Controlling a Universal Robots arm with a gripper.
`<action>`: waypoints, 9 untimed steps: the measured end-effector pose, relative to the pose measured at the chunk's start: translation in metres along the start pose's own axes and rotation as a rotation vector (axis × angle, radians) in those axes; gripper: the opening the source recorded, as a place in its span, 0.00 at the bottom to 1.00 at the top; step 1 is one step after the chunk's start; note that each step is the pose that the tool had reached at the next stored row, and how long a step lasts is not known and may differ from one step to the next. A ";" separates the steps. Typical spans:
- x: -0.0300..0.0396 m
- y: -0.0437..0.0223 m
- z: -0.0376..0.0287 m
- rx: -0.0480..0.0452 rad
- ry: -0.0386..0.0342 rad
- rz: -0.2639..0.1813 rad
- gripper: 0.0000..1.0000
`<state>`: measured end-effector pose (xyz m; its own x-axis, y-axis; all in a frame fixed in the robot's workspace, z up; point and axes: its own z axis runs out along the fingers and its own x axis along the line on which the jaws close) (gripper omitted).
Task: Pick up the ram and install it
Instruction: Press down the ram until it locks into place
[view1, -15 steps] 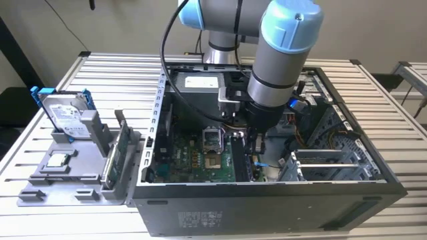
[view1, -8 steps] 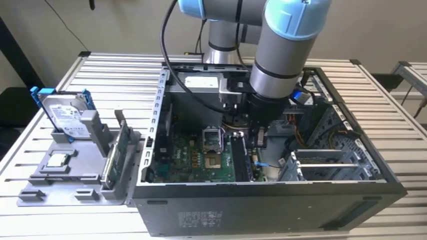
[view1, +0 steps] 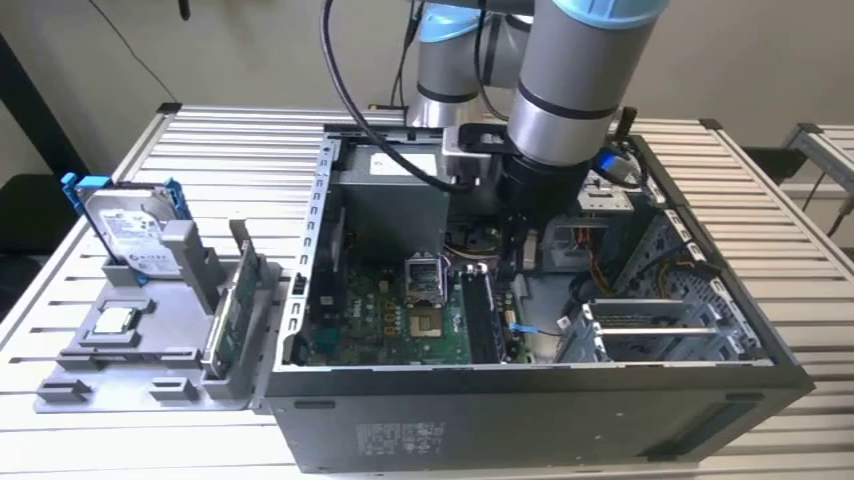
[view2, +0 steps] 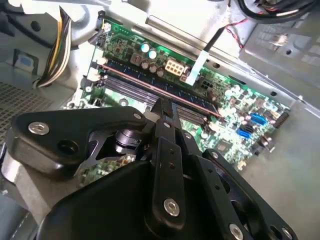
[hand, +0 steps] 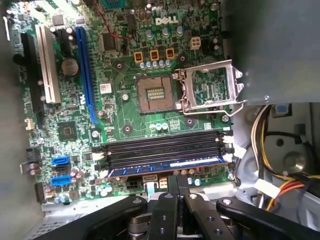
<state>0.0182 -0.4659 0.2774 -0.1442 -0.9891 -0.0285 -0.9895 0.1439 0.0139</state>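
Black gripper (hand: 178, 192) fingers, nearly closed and holding nothing, hover just above the ram (hand: 167, 164), which lies seated in the outermost slot of the motherboard (hand: 125, 122), at the gripper's twelve o'clock.

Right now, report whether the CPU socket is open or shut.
Open. In the first wrist view the socket lies bare and its metal cover is swung aside; in the exterior view the cover stands upright.

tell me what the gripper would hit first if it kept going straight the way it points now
Most likely the ram seated in the motherboard slot: the gripper, fingers shut, points at it from just above. Depth is unclear, so contact may already exist.
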 end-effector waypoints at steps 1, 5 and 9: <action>0.0000 0.0000 -0.0030 0.0000 0.0002 0.000 0.11; -0.0002 0.0001 -0.0089 0.0000 0.0001 0.000 0.11; -0.0003 0.0001 -0.0093 0.0000 0.0001 0.000 0.11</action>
<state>0.0182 -0.4659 0.2867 -0.1442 -0.9891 -0.0284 -0.9895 0.1439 0.0139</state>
